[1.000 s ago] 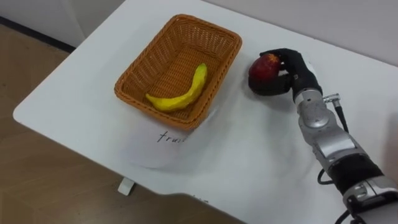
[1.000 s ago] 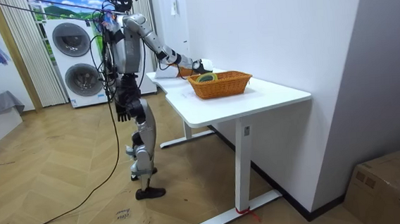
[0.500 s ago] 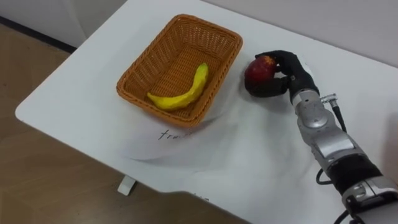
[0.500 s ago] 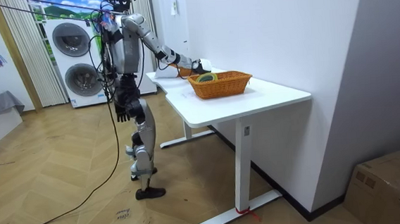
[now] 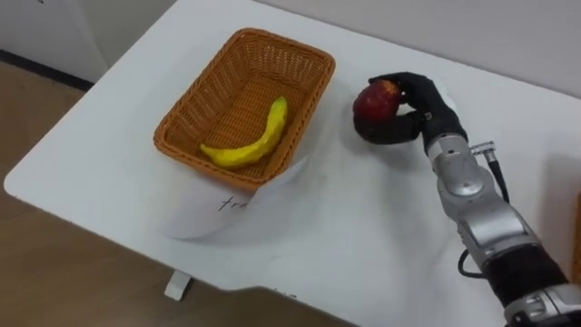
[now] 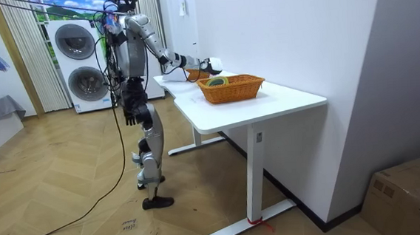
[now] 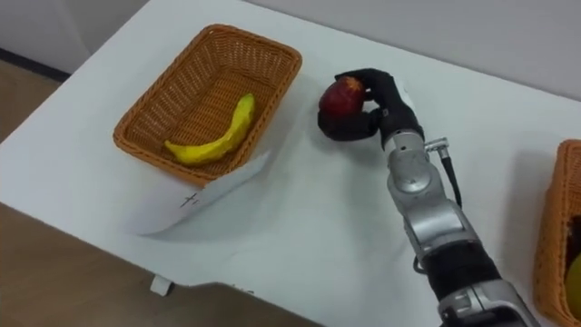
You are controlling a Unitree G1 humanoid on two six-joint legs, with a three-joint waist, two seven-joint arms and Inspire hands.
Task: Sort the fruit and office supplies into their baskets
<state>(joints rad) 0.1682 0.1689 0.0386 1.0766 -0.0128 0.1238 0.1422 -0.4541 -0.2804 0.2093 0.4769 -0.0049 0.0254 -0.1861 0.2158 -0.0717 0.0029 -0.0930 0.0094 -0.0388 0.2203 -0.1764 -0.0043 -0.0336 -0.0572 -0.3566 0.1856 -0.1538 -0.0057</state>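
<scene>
A red apple [image 5: 373,100] [image 7: 339,94] is held in my right hand [image 5: 419,106] [image 7: 381,102], whose dark fingers curl round it just right of the fruit basket. The wicker fruit basket [image 5: 195,118] [image 7: 150,116] stands at the table's left and holds a yellow banana [image 5: 248,145] [image 7: 211,138]. A second wicker basket [image 7: 551,245] [image 6: 232,88] shows at the right edge. In the room view I stand at the table's end, my right arm stretched over it with the apple [image 6: 204,64], my left hand [image 6: 128,118] hanging by my hip.
A white paper label [image 5: 227,204] with handwriting lies under the fruit basket's near edge. The white table [image 5: 363,227] ends close to the basket on the left and front. Washing machines [image 6: 80,63] stand behind me, a cardboard box [image 6: 415,192] at the right.
My right hand has barely moved the apple. The eye view has shifted to the right.
</scene>
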